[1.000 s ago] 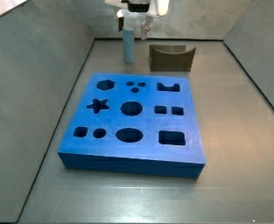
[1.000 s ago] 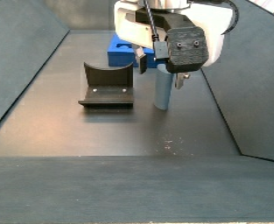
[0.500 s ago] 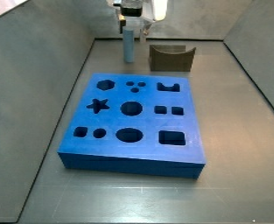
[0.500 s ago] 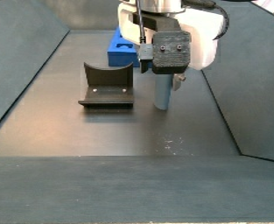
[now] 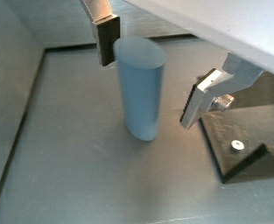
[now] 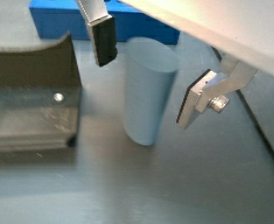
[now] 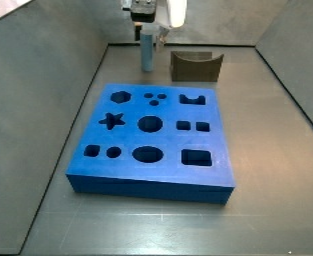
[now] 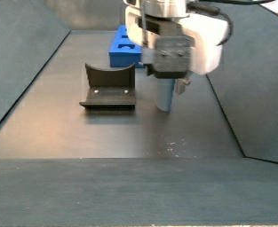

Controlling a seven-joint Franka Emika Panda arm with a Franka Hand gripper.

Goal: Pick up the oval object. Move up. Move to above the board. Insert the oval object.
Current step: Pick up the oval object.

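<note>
Gripper (image 5: pixel 151 79) astride upright oval object (image 5: pixel 140 87)

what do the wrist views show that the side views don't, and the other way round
Only the wrist views show close up the gripper open, its fingers either side of the upright oval peg with gaps between. Only a side view shows the blue board's full grid of cut-out holes. Both kinds share the peg standing on the floor beside the dark fixture, with the gripper around its top.
</note>
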